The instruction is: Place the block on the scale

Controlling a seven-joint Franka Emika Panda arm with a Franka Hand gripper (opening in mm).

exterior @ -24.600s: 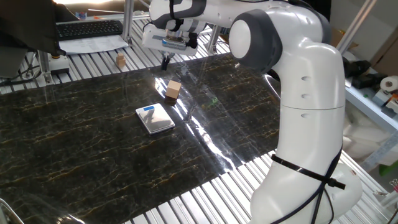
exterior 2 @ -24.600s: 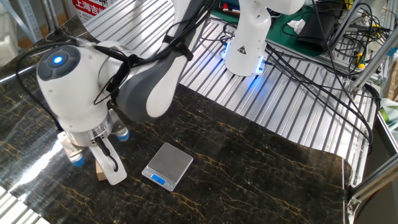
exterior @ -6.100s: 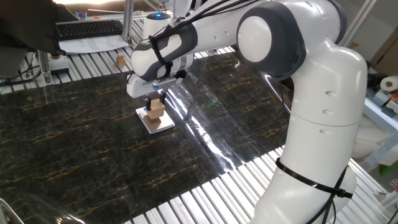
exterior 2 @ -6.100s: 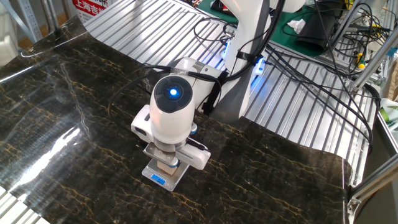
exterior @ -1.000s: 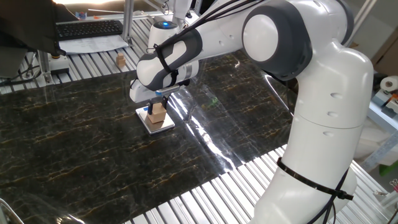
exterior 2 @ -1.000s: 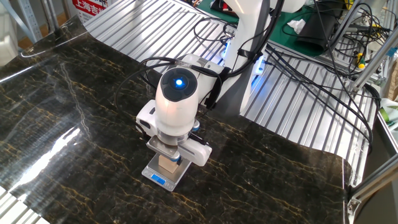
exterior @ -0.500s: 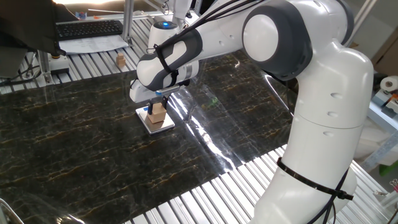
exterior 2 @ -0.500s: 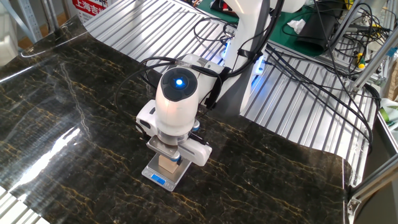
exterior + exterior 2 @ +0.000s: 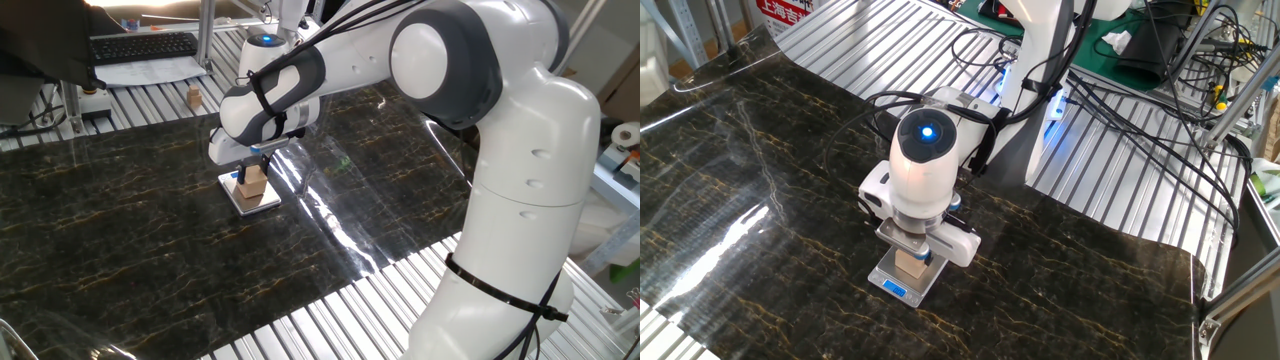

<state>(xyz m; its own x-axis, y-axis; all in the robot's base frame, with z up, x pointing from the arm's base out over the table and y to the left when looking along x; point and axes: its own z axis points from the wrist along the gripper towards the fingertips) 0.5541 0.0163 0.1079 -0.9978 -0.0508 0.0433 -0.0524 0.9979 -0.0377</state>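
The block, a light-tan wooden cube, rests on the scale, a small silver square with a blue display strip, on the dark marble mat. My gripper hangs straight above the block, with its fingers either side of the block's top and closed on it. In the other fixed view the block shows under the hand on the scale, and the gripper is just over it. The hand hides much of the scale.
A tinier tan wooden piece stands on the ribbed metal table behind the mat. A keyboard lies at the back left. The arm's base and several cables are at the far side.
Nothing has moved over the last second. Since about six seconds ago the hand has come down a little and carried the block from the mat onto the scale.
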